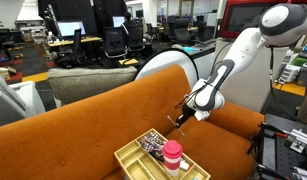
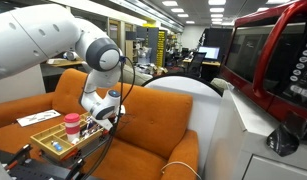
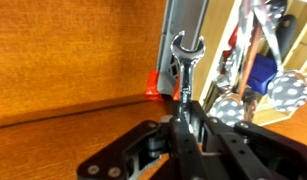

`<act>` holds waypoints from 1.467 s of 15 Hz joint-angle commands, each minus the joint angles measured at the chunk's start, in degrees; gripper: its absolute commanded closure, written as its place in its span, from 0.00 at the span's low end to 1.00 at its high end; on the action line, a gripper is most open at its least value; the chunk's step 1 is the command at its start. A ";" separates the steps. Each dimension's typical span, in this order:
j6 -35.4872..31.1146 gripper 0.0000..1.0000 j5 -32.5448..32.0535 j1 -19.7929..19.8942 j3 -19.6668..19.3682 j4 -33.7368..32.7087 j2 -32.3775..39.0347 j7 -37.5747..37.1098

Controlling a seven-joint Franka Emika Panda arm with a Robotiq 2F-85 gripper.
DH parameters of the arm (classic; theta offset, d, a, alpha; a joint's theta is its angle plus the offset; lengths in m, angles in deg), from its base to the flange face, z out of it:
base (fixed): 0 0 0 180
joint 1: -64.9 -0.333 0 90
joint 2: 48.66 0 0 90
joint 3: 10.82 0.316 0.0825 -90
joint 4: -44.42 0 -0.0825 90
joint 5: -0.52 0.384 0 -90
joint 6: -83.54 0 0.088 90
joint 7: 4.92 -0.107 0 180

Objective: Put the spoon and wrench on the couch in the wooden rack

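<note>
Gripper clamped tight on the wrench, its long axis lying crosswise to my fingers, hanging over the couch seat, wooden rack just beside and below me

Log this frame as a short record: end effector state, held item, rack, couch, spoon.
end effector: shut on the wrench, above the couch, close beside the wooden rack
wrench: metal, open end protruding sideways from the fingertips
couch: burnt-orange
wooden rack: on the couch seat, pink-red cup standing in it
spoon: cannot be identified
</note>
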 commanded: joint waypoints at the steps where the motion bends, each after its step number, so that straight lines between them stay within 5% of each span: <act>1: 1.45 0.97 -3.58 4.23 5.53 2.02 1.12 3.25; 10: 16.65 0.97 -2.48 2.65 10.08 -1.03 6.99 11.14; 11: 17.55 0.62 -1.90 2.04 9.76 -1.58 7.01 11.46; 13: 18.68 0.55 -0.83 1.52 9.47 -2.58 7.07 12.04; 14: 16.41 0.72 -0.41 0.84 8.72 -1.35 6.37 11.61; 16: 17.15 0.56 0.07 0.72 8.69 -2.00 6.35 11.96; 22: 17.32 0.55 0.13 0.55 8.68 -2.08 6.36 12.00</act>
